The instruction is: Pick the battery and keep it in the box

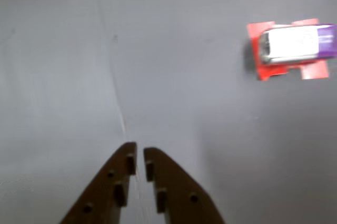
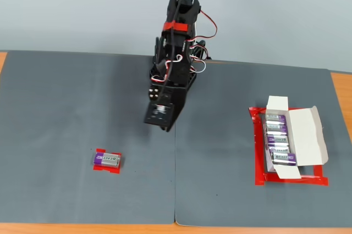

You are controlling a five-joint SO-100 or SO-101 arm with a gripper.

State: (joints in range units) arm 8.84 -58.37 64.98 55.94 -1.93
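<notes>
A dark grey mat (image 2: 82, 107) covers the table in the fixed view. On its near left, the battery (image 2: 106, 160) lies flat on a red tape patch (image 2: 99, 167). The gripper (image 2: 160, 121) hangs mid-mat, right of the battery and farther back, well apart from it; in the wrist view its fingers (image 1: 118, 182) are nearly closed and hold nothing. At far right, the box (image 2: 308, 135) sits open inside a red tape frame (image 2: 257, 157), several packs (image 2: 280, 140) lined inside.
</notes>
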